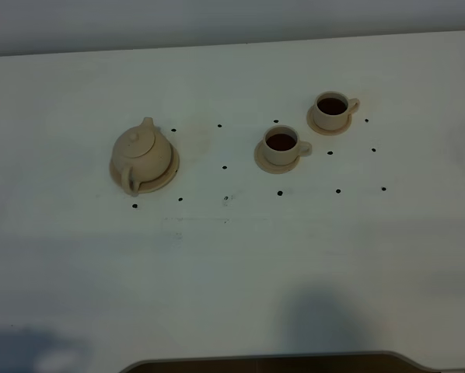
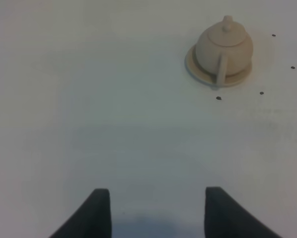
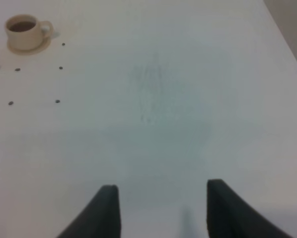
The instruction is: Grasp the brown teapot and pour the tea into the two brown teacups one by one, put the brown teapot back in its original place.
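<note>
The brown teapot [image 1: 143,151] stands upright with its lid on, resting on its wide saucer, the original place [image 1: 173,168], left of the table's middle. The two brown teacups stand on small saucers to its right, one nearer [image 1: 281,146] and one farther back [image 1: 331,109]. Both hold dark tea. Neither gripper shows in the high view. In the left wrist view my left gripper [image 2: 158,213] is open over bare table, well short of the teapot [image 2: 224,47]. My right gripper [image 3: 163,210] is open too, far from a teacup [image 3: 23,30].
Small black dots [image 1: 224,167] mark the white table [image 1: 232,264] around the teapot and cups. The table's right edge [image 3: 287,39] runs close by in the right wrist view. Soft shadows lie near the front edge [image 1: 318,318].
</note>
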Controlling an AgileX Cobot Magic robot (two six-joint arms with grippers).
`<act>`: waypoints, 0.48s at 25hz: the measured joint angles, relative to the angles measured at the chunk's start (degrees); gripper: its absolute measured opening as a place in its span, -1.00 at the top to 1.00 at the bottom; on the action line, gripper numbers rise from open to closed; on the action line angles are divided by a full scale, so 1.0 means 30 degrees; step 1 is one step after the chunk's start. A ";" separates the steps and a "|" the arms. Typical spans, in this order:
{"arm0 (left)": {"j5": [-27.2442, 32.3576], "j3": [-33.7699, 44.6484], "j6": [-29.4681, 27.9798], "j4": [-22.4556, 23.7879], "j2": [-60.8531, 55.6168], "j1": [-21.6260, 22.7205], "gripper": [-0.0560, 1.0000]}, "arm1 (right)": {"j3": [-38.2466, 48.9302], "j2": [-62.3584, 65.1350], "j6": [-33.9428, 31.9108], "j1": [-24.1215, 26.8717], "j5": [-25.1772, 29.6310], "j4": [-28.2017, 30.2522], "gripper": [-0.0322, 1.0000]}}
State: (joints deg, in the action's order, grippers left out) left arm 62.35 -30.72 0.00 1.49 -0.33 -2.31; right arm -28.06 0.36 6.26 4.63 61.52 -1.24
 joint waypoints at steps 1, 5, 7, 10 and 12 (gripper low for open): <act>0.0000 0.0000 0.0000 0.0000 0.0000 0.0000 0.04 | 0.0000 0.0000 0.0000 0.0000 0.0000 0.0000 0.16; 0.0000 0.0000 0.0000 0.0000 0.0000 0.0000 0.04 | 0.0000 0.0000 0.0000 0.0000 0.0000 0.0000 0.16; 0.0000 0.0000 0.0000 0.0000 0.0000 0.0000 0.04 | 0.0000 0.0000 0.0000 0.0000 0.0000 0.0000 0.16; 0.0000 0.0000 0.0000 0.0000 0.0000 0.0000 0.04 | 0.0000 0.0000 0.0000 0.0000 0.0000 0.0000 0.16; 0.0000 0.0000 0.0000 0.0000 0.0000 0.0000 0.04 | 0.0000 0.0000 0.0000 0.0000 0.0000 0.0000 0.16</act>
State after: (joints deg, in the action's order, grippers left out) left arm 62.35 -30.72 0.00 1.49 -0.33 -2.31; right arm -28.06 0.36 6.26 4.63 61.52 -1.24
